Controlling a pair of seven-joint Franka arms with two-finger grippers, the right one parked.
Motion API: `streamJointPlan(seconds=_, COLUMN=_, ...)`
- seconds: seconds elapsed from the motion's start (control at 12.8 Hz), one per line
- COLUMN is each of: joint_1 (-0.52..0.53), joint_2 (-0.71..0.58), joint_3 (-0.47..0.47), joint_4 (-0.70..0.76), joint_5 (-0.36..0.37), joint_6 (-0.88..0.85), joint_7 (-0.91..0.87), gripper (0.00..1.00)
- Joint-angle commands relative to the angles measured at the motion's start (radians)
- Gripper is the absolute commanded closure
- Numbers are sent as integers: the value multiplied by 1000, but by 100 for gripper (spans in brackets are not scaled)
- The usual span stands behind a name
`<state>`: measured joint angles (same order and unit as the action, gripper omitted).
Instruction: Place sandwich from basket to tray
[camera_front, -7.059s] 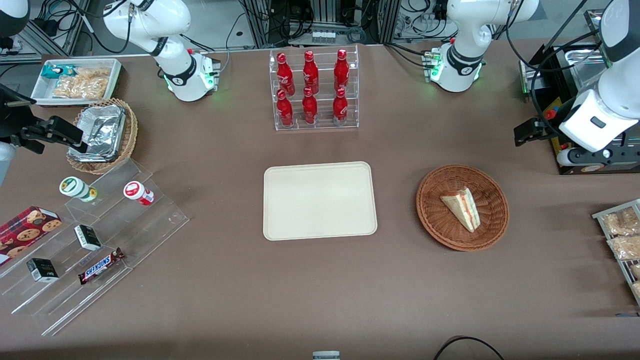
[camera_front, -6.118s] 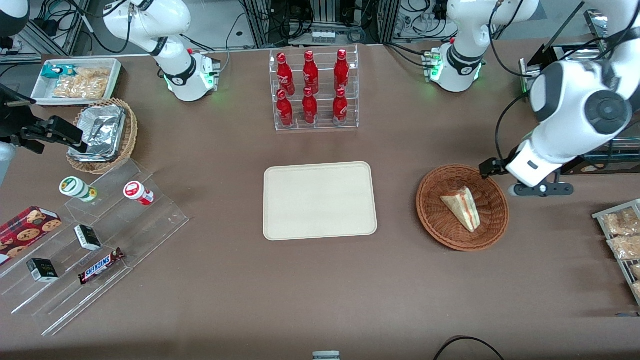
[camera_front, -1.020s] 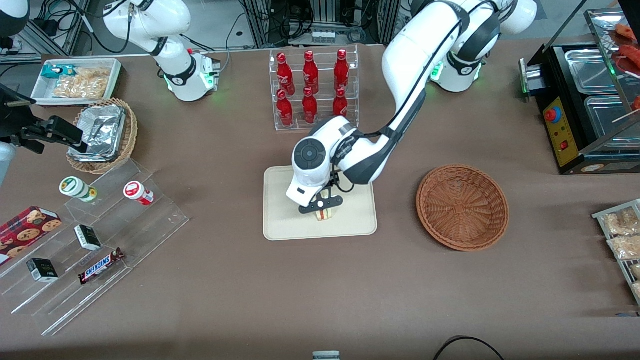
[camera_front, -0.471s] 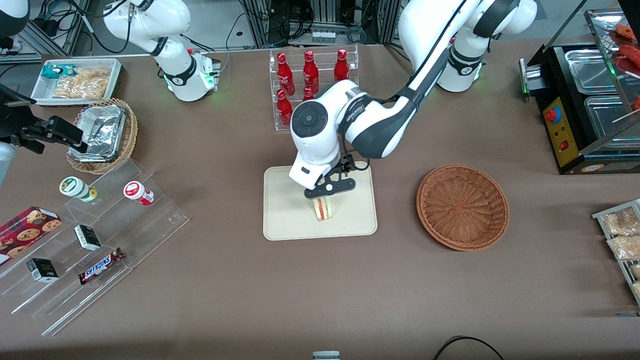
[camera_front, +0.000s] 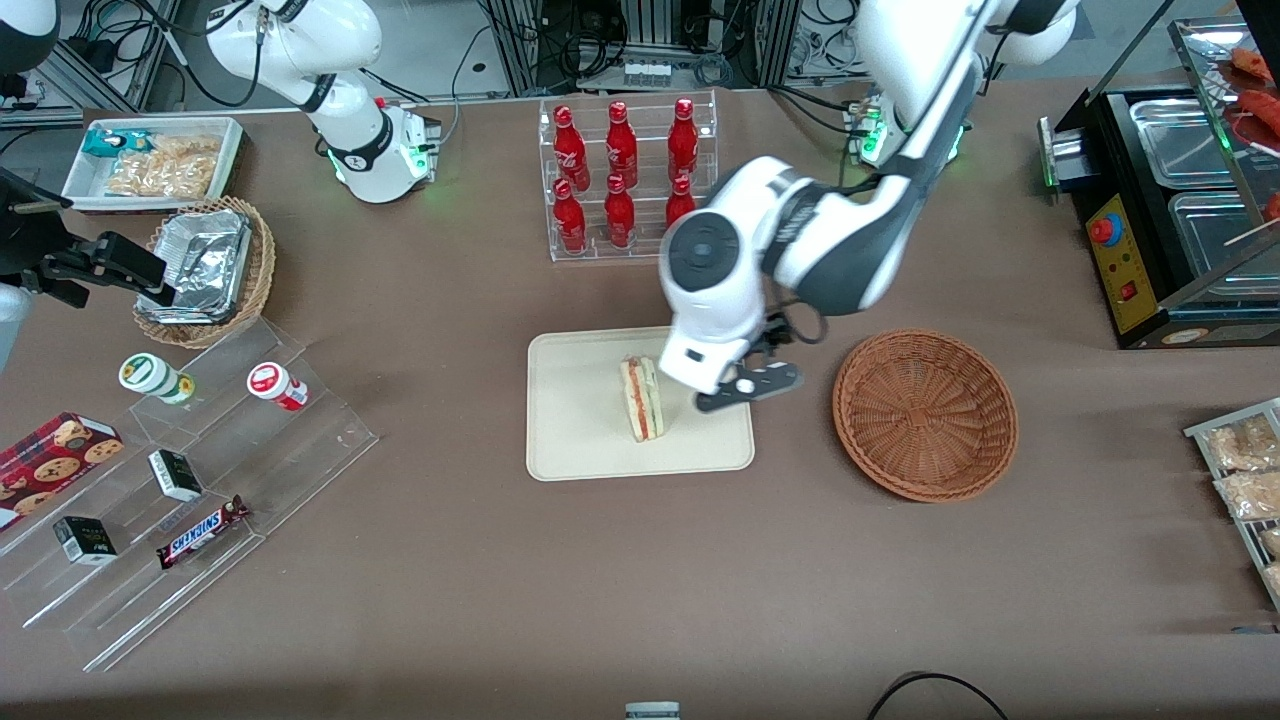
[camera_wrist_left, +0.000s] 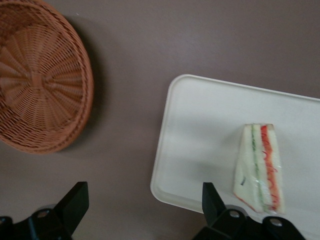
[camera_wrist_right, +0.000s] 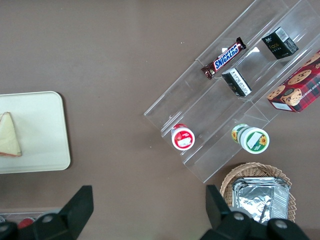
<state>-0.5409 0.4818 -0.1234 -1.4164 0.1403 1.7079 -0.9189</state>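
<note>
The sandwich (camera_front: 641, 398) stands on its edge on the cream tray (camera_front: 580, 420), its pink-red and green filling facing up. My left gripper (camera_front: 748, 388) hangs open and empty above the tray's edge nearest the basket, apart from the sandwich. The reddish-brown basket (camera_front: 925, 413) is empty. In the left wrist view the gripper (camera_wrist_left: 143, 210) spreads its fingers (camera_wrist_left: 75, 200) over bare table and the tray's (camera_wrist_left: 200, 140) corner, with the sandwich (camera_wrist_left: 260, 167) and basket (camera_wrist_left: 40, 75) to either side. The right wrist view also catches the tray (camera_wrist_right: 40, 135) and sandwich (camera_wrist_right: 9, 134).
A clear rack of red bottles (camera_front: 625, 180) stands farther from the camera than the tray. Toward the parked arm's end are acrylic steps with snacks (camera_front: 190, 480), a tan basket of foil containers (camera_front: 210, 270) and a white bin (camera_front: 155, 160). A black machine (camera_front: 1170, 200) and snack packs (camera_front: 1245, 480) sit toward the working arm's end.
The gripper has let go of the sandwich, risen and swung toward the basket. The sandwich has moved from the basket to the tray, now fully uncovered.
</note>
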Motion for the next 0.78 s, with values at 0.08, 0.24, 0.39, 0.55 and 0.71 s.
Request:
streamJointPlan(seconds=0.08, joint_1=117, joint_2=-164, joint_3=-5, joint_4=-179, joint_5=-25, joint_6=4, joint_7=165, gripper=0)
streamJointPlan(seconds=0.24, joint_1=192, joint_2=-222, joint_3=-5, joint_4=-229, joint_5=-59, joint_6=-1, joint_7=285, gripper=0)
streamJointPlan(seconds=0.39, joint_1=261, joint_2=-288, joint_3=-5, joint_4=-294, joint_5=-73, joint_6=-2, joint_7=406, gripper=0)
streamJointPlan(seconds=0.55, joint_1=324, joint_2=-347, joint_3=-5, joint_4=-334, joint_5=-91, joint_6=-33, joint_7=510, gripper=0)
streamJointPlan(seconds=0.71, joint_1=396, joint_2=-390, joint_3=-7, joint_4=-332, joint_5=-122, joint_6=-108, joint_7=609, gripper=0)
